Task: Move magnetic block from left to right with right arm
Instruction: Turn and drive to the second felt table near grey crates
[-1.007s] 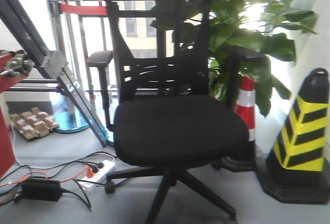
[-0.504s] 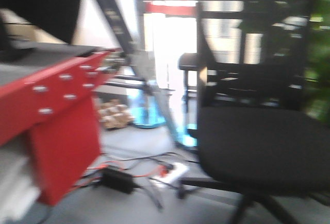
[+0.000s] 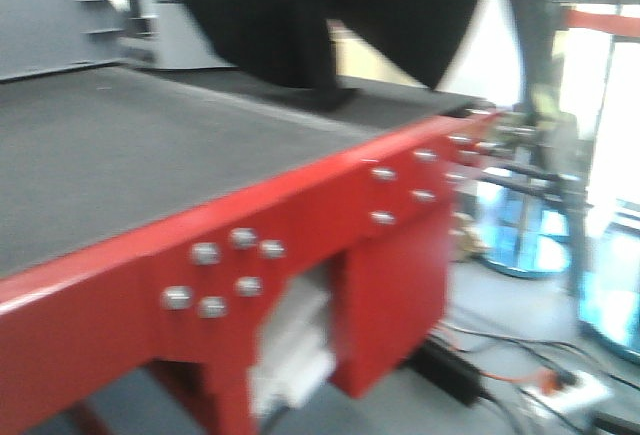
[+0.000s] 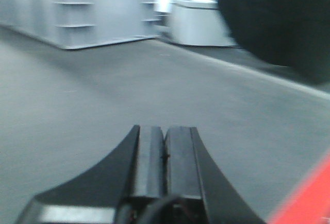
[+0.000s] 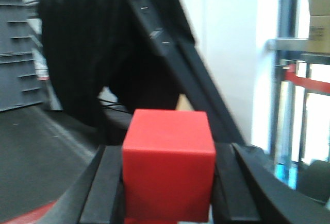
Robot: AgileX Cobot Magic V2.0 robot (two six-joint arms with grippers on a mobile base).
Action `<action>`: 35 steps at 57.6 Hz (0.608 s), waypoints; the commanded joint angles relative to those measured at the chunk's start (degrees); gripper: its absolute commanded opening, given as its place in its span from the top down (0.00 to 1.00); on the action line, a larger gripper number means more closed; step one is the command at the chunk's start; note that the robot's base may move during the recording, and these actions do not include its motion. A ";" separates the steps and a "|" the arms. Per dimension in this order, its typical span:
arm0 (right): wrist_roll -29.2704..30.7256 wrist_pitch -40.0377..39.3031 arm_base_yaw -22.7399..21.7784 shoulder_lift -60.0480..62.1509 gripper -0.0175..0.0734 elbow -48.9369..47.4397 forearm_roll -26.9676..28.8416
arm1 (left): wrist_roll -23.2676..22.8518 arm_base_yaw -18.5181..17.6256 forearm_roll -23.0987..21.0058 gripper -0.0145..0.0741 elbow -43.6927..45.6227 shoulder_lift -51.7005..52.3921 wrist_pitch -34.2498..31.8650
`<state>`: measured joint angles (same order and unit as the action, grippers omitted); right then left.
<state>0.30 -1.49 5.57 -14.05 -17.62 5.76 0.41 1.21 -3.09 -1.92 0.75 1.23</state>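
The magnetic block (image 5: 168, 177), a plain red cube, sits squeezed between the two black fingers (image 5: 105, 188) of my right gripper (image 5: 168, 154), which is shut on it above the dark mat. The left wrist view has my left gripper (image 4: 165, 131) shut with nothing in it, pads touching, well above the grey mat (image 4: 103, 90). A bulky black blurred cloth-draped shape (image 3: 300, 15) hangs over the far side of the table in the front view. The block does not show in the front view.
The table has a dark grey mat top (image 3: 120, 155) and a red bolted edge (image 3: 300, 215). A grey plastic crate stands on the far part of it. Cables and a power strip (image 3: 570, 390) lie on the floor to the right. A black draped shape (image 5: 87, 54) is behind the block.
The front view has swung from the office chair and cones onto the red-edged table, which now fills the frame. The picture is motion-blurred.
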 commanded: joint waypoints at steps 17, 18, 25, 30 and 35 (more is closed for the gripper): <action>0.53 -4.98 -0.27 -0.51 0.46 -1.84 0.09 | -0.41 -0.38 -0.15 0.98 -0.38 0.55 -4.49; 0.53 -4.98 -0.27 -0.51 0.46 -1.84 0.09 | -0.41 -0.38 -0.15 0.98 -0.38 0.55 -4.49; 0.53 -4.98 -0.27 -0.51 0.46 -1.84 0.09 | -0.41 -0.38 -0.15 0.98 -0.38 0.55 -4.49; 0.53 -4.98 -0.27 -0.51 0.46 -1.84 0.09 | -0.41 -0.38 -0.15 0.98 -0.38 0.55 -4.49; 0.53 -4.98 -0.27 -0.51 0.46 -1.84 0.09 | -0.41 -0.38 -0.15 0.98 -0.38 0.55 -4.49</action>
<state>0.30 -1.49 5.57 -14.05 -17.62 5.76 0.41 1.21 -3.09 -1.92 0.75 1.23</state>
